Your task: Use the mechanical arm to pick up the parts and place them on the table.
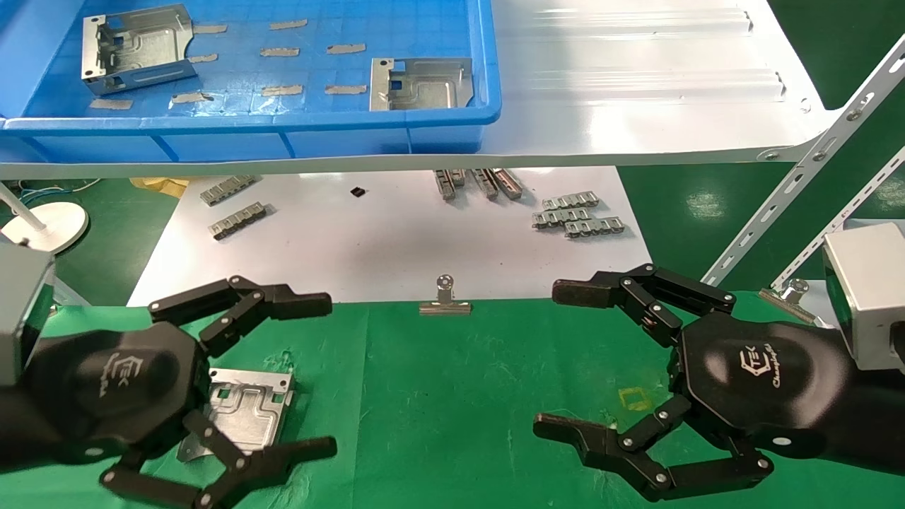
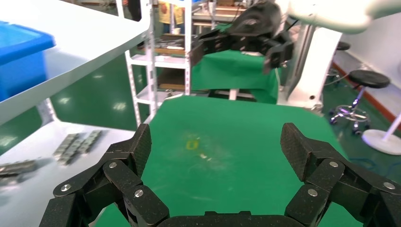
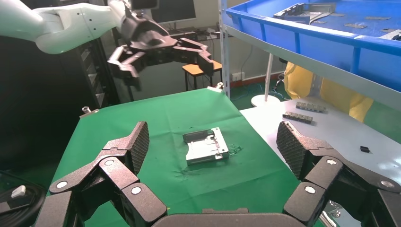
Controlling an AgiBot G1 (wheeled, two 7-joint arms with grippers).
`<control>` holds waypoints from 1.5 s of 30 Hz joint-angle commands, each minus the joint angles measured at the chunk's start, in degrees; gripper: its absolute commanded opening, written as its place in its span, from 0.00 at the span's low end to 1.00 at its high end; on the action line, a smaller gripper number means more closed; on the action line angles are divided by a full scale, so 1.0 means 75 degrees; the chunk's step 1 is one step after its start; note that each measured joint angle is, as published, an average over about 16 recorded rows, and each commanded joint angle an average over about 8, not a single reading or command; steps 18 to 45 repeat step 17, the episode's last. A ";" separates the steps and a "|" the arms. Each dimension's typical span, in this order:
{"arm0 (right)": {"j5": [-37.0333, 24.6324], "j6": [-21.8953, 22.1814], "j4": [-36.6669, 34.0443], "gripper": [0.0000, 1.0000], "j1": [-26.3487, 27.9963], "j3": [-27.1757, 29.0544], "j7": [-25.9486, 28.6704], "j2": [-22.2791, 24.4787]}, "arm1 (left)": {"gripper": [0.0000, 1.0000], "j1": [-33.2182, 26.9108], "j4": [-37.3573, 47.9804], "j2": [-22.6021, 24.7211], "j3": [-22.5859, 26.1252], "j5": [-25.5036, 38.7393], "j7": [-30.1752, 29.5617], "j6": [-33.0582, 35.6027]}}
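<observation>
Green table (image 1: 452,396): one part (image 1: 247,410); blue tray (image 1: 283,127): two parts.

Head view: high, facing down. Wrist views: low, close behind own spread jaws, facing opposite ways. Shared: table (image 1: 459,396) between both jaws.

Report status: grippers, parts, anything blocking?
Left gripper and right gripper open, empty, above green table. One part on table beneath left; two parts in blue tray. Nothing blocking.
</observation>
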 commanded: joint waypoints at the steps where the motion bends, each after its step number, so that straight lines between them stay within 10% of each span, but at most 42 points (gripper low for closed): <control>1: 0.0000 0.0000 0.0000 1.00 0.0000 0.0000 0.0000 0.0000 | 1.00 0.0153 -0.0273 -0.0037 -0.0154 -0.0029 -0.0190 -0.0028; 45: 0.0001 0.0002 -0.0002 1.00 -0.0002 0.0001 0.0000 0.0001 | 1.00 0.0365 -0.0638 -0.0093 -0.0364 -0.0091 -0.0390 -0.0070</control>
